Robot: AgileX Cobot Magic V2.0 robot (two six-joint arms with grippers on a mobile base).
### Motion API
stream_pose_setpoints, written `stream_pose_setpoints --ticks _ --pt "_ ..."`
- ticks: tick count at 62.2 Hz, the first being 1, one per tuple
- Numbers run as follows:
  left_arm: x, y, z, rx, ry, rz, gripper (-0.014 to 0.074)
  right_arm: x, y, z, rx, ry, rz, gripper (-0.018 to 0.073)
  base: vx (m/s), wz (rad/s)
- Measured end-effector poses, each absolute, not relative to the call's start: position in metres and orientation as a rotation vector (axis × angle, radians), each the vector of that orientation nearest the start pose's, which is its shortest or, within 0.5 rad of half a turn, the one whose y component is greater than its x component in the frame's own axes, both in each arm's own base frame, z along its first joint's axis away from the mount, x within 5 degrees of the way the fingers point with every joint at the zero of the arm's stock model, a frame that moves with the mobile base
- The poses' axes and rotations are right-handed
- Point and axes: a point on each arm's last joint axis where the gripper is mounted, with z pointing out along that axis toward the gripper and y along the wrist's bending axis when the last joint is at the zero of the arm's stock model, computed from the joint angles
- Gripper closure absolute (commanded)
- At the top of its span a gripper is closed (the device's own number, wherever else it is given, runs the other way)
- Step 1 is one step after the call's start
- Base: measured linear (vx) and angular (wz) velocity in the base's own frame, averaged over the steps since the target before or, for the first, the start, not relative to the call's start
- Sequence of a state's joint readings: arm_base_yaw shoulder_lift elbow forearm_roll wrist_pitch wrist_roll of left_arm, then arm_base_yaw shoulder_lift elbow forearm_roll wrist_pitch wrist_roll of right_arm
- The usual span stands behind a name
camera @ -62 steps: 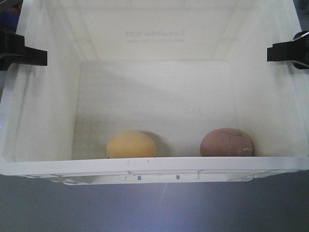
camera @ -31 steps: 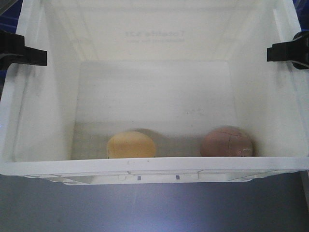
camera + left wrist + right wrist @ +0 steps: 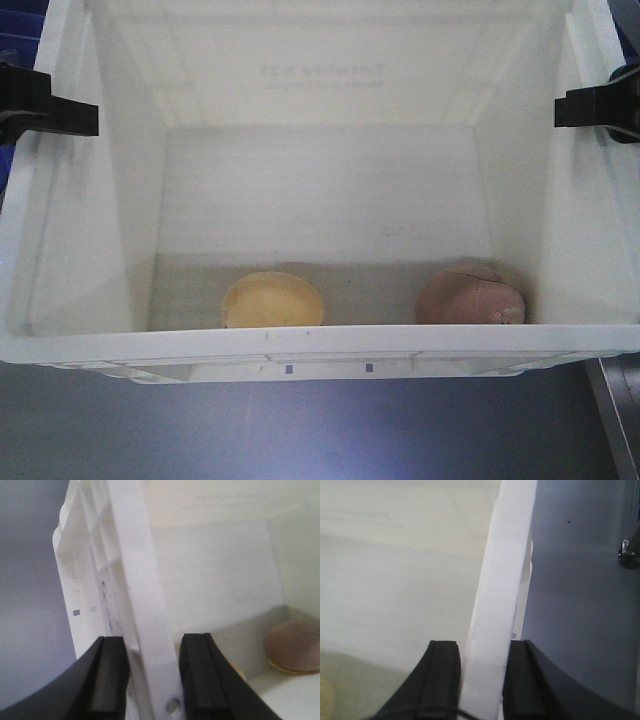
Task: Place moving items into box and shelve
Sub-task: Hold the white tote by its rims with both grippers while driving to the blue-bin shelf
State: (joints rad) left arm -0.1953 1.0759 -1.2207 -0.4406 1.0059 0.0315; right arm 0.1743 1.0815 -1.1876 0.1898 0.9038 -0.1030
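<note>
The white box (image 3: 320, 345) fills the front view, seen from above into its inside. On its floor near the front wall lie the pale yellow ball (image 3: 272, 300) and the dusty pink ball (image 3: 470, 296). My left gripper (image 3: 60, 115) is shut on the box's left rim, its black pads on either side of the ribbed edge (image 3: 153, 640). Opposite it, the right gripper (image 3: 592, 106) is shut on the right rim (image 3: 481, 645). The left wrist view shows the pink ball (image 3: 295, 647) in the box corner.
Grey floor (image 3: 300, 430) lies below the box. A grey metal edge (image 3: 615, 420) shows at the lower right. Blue plastic (image 3: 20, 25) peeks in at the top left, beyond the box rim.
The box stays clamped between both grippers. The background beneath has shifted, and a grey metal edge has come into view at the lower right. The balls have barely moved.
</note>
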Motion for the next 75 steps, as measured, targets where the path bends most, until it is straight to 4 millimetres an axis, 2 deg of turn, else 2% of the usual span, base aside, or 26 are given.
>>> stream_pose_setpoints --ticks 75 --pt "0.1920 -0.0712 0.4123 0.170 2.315 -0.630 0.0603 0.2063 0.0500 0.4020 -0.259 2.263 0.269 0.0565 0.41 -0.04"
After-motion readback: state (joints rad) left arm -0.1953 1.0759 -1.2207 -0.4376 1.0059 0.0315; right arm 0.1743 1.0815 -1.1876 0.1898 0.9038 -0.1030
